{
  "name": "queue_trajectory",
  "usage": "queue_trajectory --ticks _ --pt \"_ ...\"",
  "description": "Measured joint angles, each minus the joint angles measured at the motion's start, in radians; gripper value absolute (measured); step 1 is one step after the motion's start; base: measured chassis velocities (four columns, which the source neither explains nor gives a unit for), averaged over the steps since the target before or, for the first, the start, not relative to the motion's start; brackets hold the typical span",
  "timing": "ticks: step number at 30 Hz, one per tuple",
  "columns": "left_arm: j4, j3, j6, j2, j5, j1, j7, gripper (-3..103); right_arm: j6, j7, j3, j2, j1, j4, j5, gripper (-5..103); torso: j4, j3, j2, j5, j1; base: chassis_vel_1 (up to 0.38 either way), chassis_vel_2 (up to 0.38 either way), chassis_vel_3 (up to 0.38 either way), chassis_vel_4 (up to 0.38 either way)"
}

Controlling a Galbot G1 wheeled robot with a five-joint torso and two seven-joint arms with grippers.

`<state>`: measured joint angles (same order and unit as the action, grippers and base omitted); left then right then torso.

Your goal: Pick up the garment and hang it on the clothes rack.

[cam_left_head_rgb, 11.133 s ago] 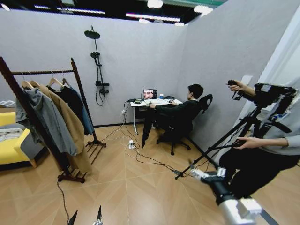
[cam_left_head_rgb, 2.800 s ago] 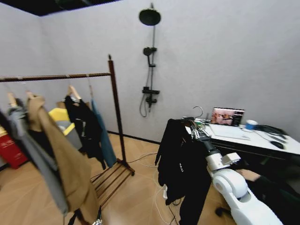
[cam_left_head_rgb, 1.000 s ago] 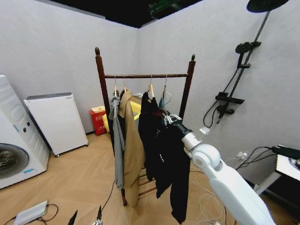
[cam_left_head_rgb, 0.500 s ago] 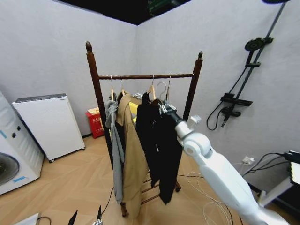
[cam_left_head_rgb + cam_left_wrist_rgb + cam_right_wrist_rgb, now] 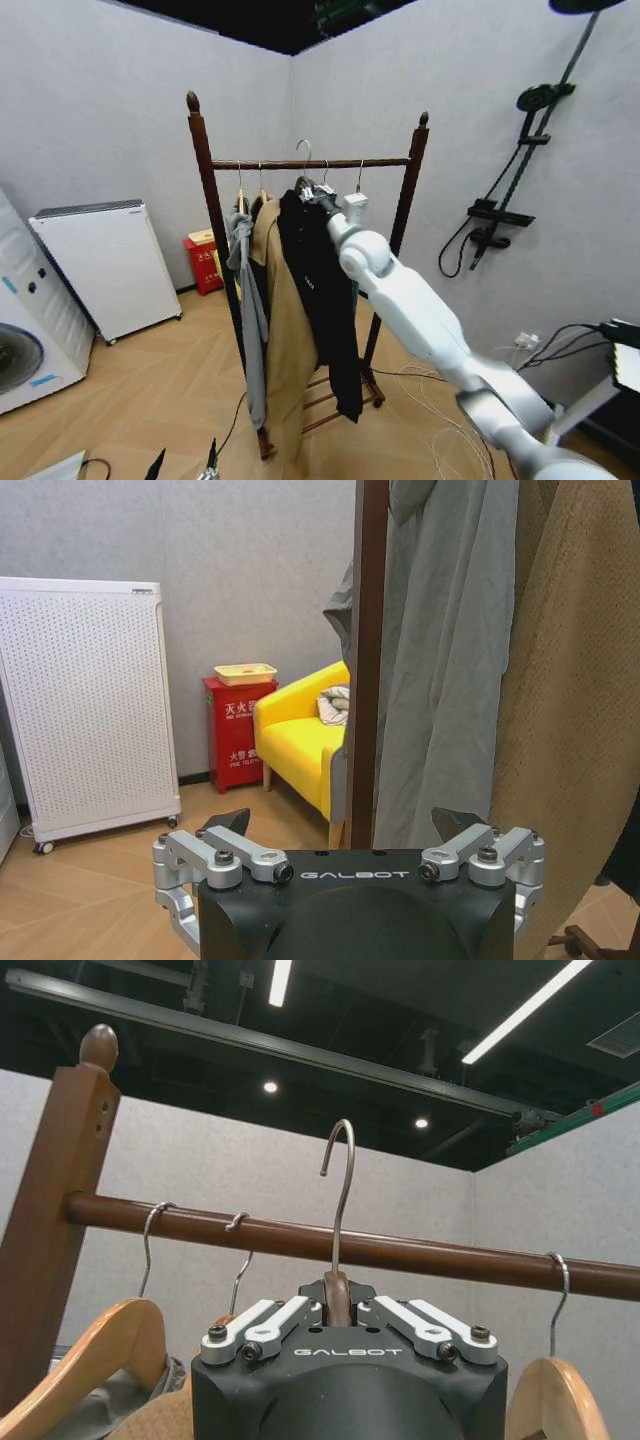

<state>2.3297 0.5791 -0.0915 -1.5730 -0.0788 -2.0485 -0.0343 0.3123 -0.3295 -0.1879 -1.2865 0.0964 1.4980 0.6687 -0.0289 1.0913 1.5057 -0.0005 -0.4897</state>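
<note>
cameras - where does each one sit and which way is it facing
Head view: up on the robot, facing the clothes rack; right arm lifts the garment.
Left wrist view: low, facing an upright; left end effector open.
Right wrist view: under the rail, looking up; right end effector grips the hanger.
All share the rack.

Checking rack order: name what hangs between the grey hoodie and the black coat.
In the head view, the tan coat hangs between the grey hoodie and the black coat.
</note>
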Motion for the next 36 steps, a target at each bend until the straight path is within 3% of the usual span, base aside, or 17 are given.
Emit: queue_trajectory --ticks 6,12,23,24,27,28,30,32,33,34,36 --pt "0.000 0.000 0.000 0.000 0.000 0.000 0.000 100 -0.003 -0.034 -0.018 -0.062 0.061 -0.129 -0.055 9 -0.0004 0.000 0.000 0.0003 0.000 0.000 0.000 0.000 0.000" --pt "0.000 0.000 0.000 0.000 0.000 0.000 0.000 100 -0.001 -0.035 -0.020 -0.077 0.072 -0.184 -0.064 9 -0.0006 0.000 0.000 0.0005 0.000 0.000 0.000 0.000 0.000" --pt "0.000 0.000 0.000 0.000 0.000 0.000 0.000 100 0.030 -0.021 -0.027 -0.067 0.029 -0.193 0.016 9 -0.0004 -0.001 0.000 0.0006 0.000 0.000 0.000 0.000 0.000" --pt "0.000 0.000 0.000 0.000 0.000 0.000 0.000 100 0.032 0.010 -0.018 -0.054 0.012 -0.170 0.041 7 -0.0003 -0.001 0.001 0.0005 0.001 0.000 0.000 0.000 0.000" --pt "0.000 -0.001 0.000 0.000 0.000 0.000 0.001 100 0.028 0.056 -0.010 -0.030 -0.023 -0.142 0.061 11 0.0000 0.000 0.001 0.0007 0.001 0.000 0.000 0.000 0.000" --pt "0.000 0.000 0.000 0.000 0.000 0.000 0.000 100 0.007 0.076 0.006 -0.006 -0.054 -0.114 0.066 21 0.0004 0.000 0.000 0.0005 0.000 0.000 0.000 0.000 0.000" --pt "0.000 0.000 0.000 0.000 0.000 0.000 0.000 100 -0.009 0.082 0.025 0.018 -0.082 -0.085 0.063 21 0.0006 0.000 0.000 0.0007 0.000 0.000 0.000 0.000 0.000" --pt "0.000 0.000 0.000 0.000 0.000 0.000 0.000 100 -0.024 0.104 0.112 0.148 -0.195 0.051 0.060 38 0.0011 0.000 0.000 0.0008 0.000 0.000 0.000 0.000 0.000" --pt "0.000 0.000 0.000 0.000 0.000 0.000 0.000 100 -0.024 0.104 0.112 0.148 -0.195 0.051 0.060 38 0.0011 0.000 0.000 0.0008 0.000 0.000 0.000 0.000 0.000" --pt "0.000 0.000 0.000 0.000 0.000 0.000 0.000 100 -0.022 0.116 0.150 0.199 -0.237 0.098 0.059 38 0.0000 0.000 0.000 0.0008 0.000 0.000 0.000 0.000 0.000" --pt "0.000 0.000 0.000 0.000 0.000 0.000 0.000 100 -0.022 0.156 0.271 0.325 -0.403 0.251 0.064 48 -0.0020 -0.001 0.000 0.0011 0.000 -0.032 -0.022 -0.013 -0.013"
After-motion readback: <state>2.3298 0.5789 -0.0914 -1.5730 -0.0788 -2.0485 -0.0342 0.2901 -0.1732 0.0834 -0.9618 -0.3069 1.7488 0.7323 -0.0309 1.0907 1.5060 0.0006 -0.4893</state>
